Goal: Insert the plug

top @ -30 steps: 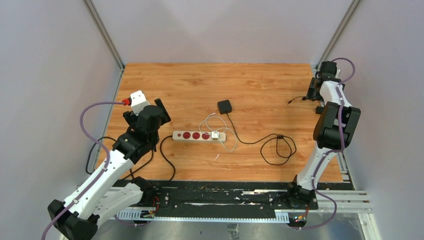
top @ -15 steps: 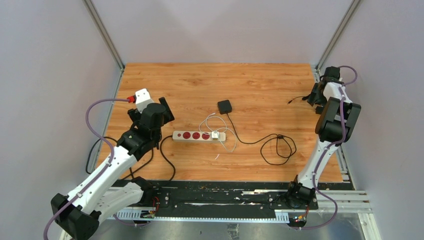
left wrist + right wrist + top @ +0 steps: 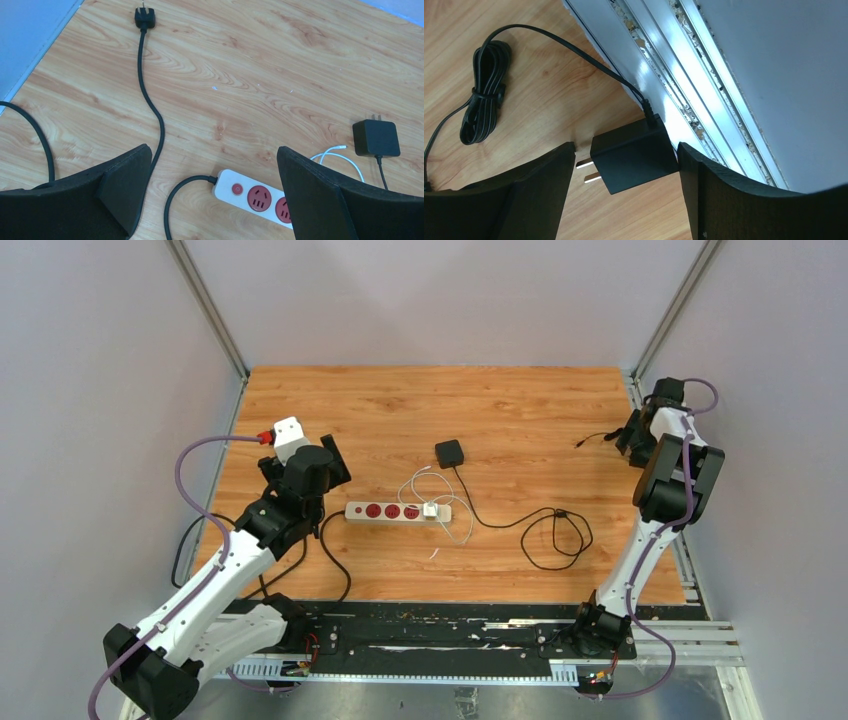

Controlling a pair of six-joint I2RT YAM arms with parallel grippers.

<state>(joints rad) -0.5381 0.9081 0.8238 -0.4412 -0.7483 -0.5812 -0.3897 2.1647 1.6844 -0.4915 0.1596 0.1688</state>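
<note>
With the right gripper (image 3: 624, 150) spread apart, straddling the black adapter (image 3: 634, 152) at mid-frame of the right wrist view — long axis finger to finger, prongs pointing left — and the left gripper (image 3: 215, 165), also apart, well off over the left part of the table.

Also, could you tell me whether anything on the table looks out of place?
Yes: one black adapter lies at the right edge of the table, seemingly overlapping the metal rail. The plug, apparently from the power strip, lies loose on the wood.
</note>
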